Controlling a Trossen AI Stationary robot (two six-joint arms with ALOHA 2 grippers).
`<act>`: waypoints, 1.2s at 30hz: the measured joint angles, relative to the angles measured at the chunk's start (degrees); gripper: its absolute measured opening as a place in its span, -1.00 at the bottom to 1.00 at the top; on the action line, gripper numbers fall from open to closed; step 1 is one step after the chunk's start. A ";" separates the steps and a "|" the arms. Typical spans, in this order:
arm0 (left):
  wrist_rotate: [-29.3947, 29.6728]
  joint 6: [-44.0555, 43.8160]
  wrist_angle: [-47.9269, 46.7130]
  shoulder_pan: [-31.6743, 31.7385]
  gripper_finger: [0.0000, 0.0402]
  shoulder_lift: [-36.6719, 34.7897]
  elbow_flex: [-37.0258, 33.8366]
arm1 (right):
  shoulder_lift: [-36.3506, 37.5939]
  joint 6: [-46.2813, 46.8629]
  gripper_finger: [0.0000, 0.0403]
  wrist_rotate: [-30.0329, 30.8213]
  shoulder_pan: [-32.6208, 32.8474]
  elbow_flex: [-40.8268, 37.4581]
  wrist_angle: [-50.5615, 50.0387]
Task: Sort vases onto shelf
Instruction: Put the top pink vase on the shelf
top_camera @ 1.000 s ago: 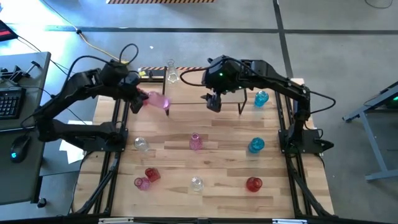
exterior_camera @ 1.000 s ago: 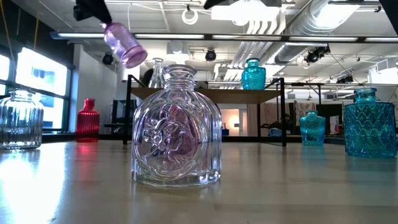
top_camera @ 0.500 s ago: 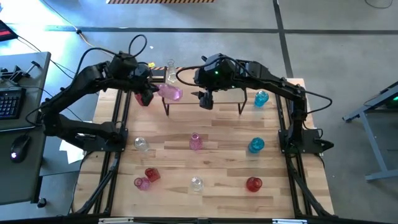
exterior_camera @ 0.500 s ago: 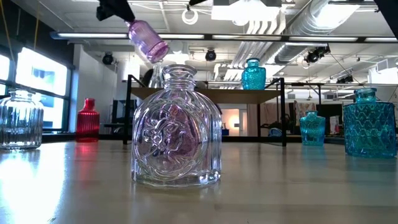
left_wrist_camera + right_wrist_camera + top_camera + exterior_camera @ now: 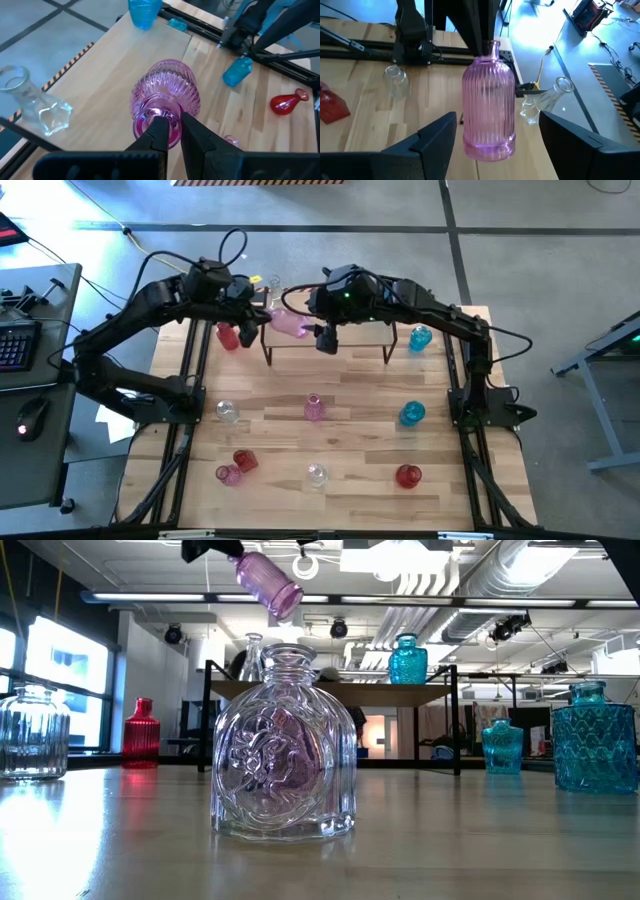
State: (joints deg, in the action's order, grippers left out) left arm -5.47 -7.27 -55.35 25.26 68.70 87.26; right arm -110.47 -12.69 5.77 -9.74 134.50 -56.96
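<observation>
i can't read any text, label, brand or number from here; the vases, shelf and arms seem unmarked, though small print could escape me.

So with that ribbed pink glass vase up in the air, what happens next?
Probably the right gripper closes on the ribbed pink glass vase: its open fingers already flank the vase, which the left gripper holds by the neck above the small wooden shelf.

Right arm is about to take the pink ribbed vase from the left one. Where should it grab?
Take the pink ribbed vase by its wide ribbed body, jaws on opposite sides. The left gripper pinches the neck rim, so only the body is free, and it already sits between the right gripper's open jaws.
</observation>
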 joint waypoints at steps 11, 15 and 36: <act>0.24 0.70 1.33 -2.25 -0.93 3.47 2.91 | 0.02 -3.43 0.41 0.23 0.15 0.00 -3.05; 0.28 1.41 4.14 -2.74 -0.93 4.12 2.99 | -0.50 -3.41 0.53 1.15 -0.02 0.00 -3.58; 0.03 1.40 9.59 -4.82 -0.93 6.02 3.00 | -3.67 -2.45 0.60 1.56 -0.76 0.00 -3.69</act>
State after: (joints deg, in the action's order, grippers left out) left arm -5.44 -5.87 -45.76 20.45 74.72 90.26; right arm -114.15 -15.14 7.33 -10.50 134.50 -60.64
